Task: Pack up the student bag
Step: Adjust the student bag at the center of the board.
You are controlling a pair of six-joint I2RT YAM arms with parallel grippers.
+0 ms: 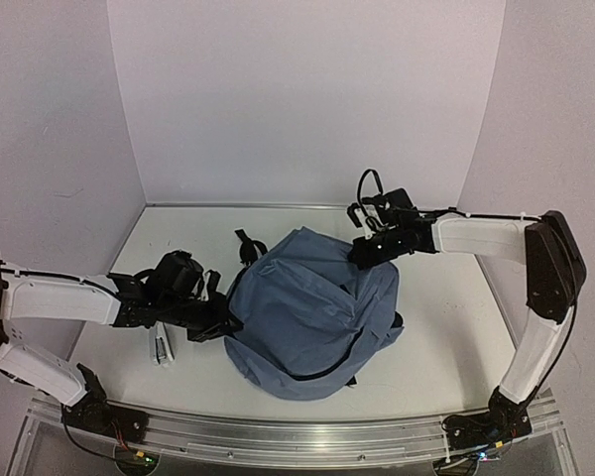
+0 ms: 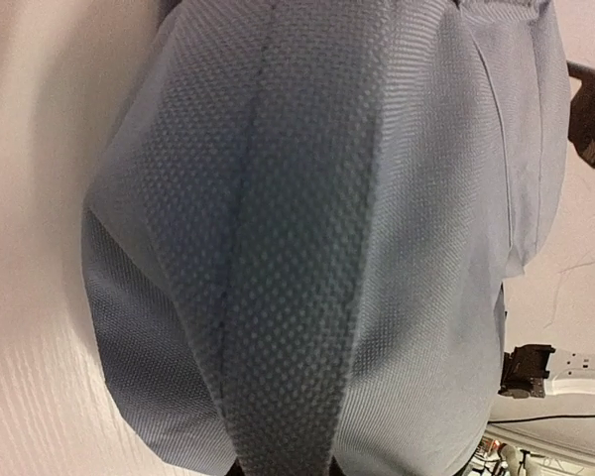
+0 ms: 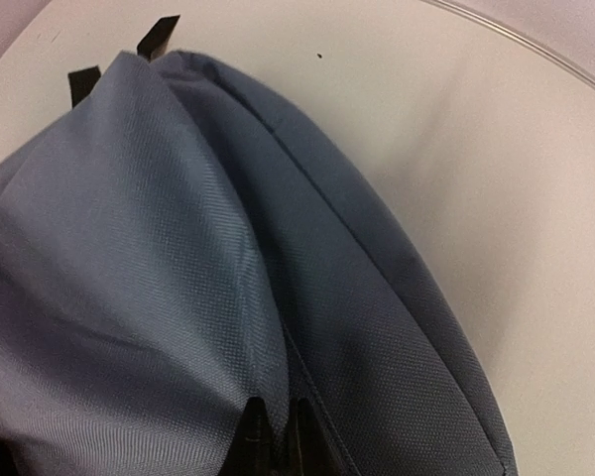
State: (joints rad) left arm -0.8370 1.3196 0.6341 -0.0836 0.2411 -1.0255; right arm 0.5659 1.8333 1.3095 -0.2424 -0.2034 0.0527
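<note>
Student bag (image 1: 307, 317) lies slumped in the middle of the table (image 1: 446, 307), between both arms. Right gripper (image 1: 364, 253) pinches a fold at its far edge, fingers (image 3: 250, 436) nearly closed on the fabric. Left gripper (image 1: 218, 325) is against the bag's left side; I cannot tell whether it grips.

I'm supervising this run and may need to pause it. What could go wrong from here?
The right gripper pinches only a thin fold of the soft blue-grey fabric backpack, so it may slip free. The left gripper works beside small white objects on the table; its arm might sweep them away.
</note>
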